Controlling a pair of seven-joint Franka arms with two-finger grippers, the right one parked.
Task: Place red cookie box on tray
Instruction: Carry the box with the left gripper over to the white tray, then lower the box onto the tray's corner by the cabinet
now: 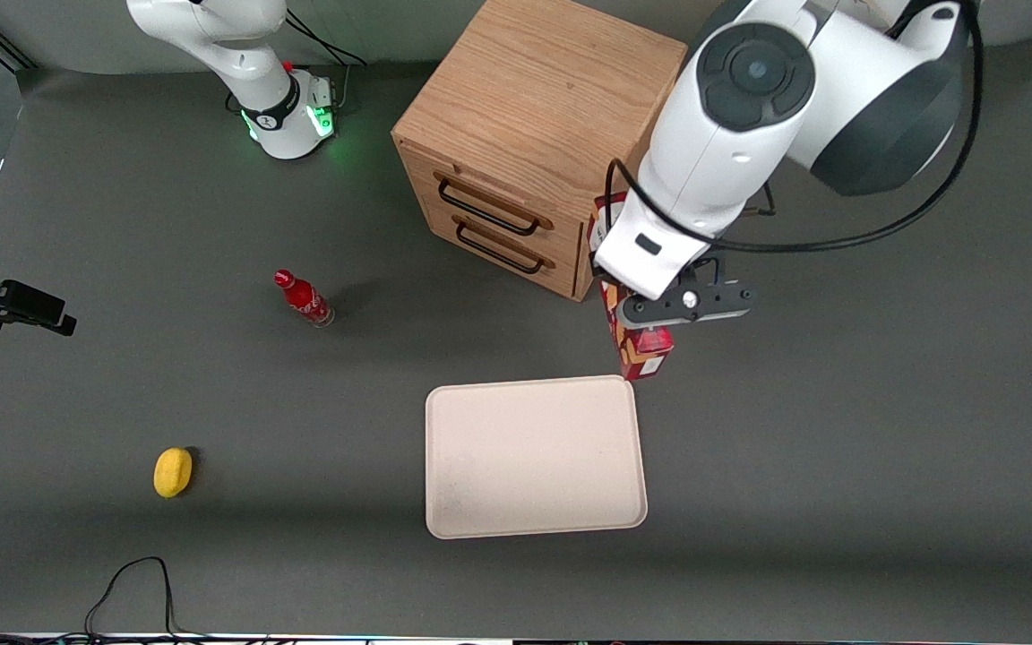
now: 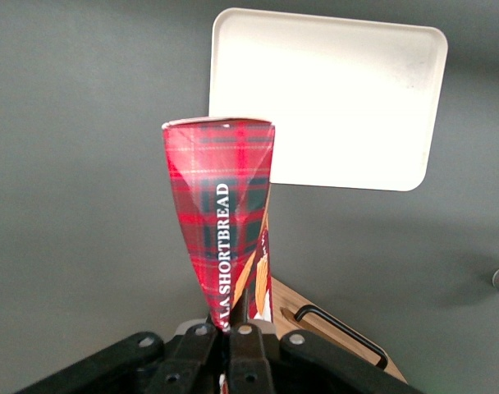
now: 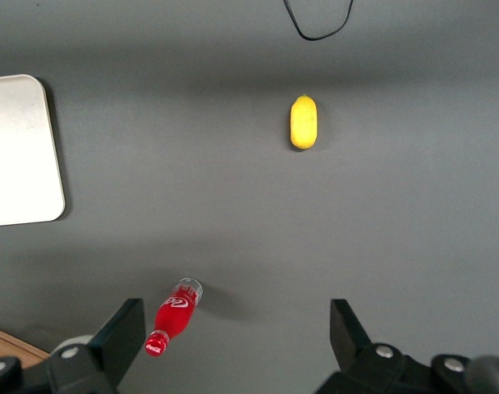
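Pinching the red cookie box (image 2: 221, 217), the end effector (image 1: 659, 324) hangs beside the drawer cabinet (image 1: 516, 152). Box's lower end sits just off the tray (image 1: 534, 457) corner.

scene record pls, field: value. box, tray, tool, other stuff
red cookie box: clamped in the tool, lifted, not on the tray
tray: bare, nearer the front camera than the box
tool: shut on the box, beside the drawer cabinet
red bottle: on the table, toward the parked arm's end
yellow object: on the table, same end
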